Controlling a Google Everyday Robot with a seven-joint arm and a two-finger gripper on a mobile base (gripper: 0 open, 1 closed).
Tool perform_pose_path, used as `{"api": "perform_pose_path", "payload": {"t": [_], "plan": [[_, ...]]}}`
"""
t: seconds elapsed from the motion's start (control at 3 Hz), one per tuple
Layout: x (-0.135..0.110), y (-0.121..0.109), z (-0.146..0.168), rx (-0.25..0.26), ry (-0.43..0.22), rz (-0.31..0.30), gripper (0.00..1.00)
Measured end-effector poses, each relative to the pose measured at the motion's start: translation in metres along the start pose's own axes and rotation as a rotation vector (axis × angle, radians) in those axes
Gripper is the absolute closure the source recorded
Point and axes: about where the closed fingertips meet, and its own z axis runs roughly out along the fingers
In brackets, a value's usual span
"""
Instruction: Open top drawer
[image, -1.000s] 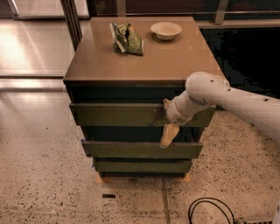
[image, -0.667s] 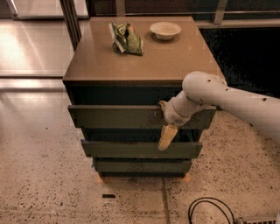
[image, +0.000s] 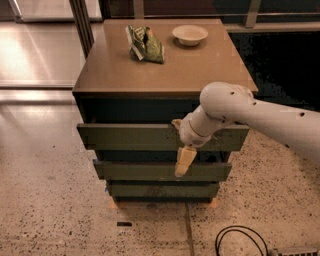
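Robot lab: hand (image: 181, 144) at top drawer (image: 125, 136)

The room is dim, and the light is warm and yellowish. The floor (image: 35, 55) at the far left shines with bright glare. The cabinet top (image: 165, 75) catches soft light from above. A dark shadow fills the gap above the top drawer (image: 125, 136). The far right is almost black. The gripper (image: 181, 145), at the drawer's front, looks pale and well lit, like the white arm (image: 260, 117).
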Motion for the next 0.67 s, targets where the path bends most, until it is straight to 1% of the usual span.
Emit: {"api": "perform_pose_path", "payload": {"t": [0.33, 0.67], "plan": [[0.010, -0.013, 0.007, -0.012, 0.005, 0.003, 0.00], [0.014, -0.005, 0.023, -0.062, -0.026, 0.004, 0.00]]}}
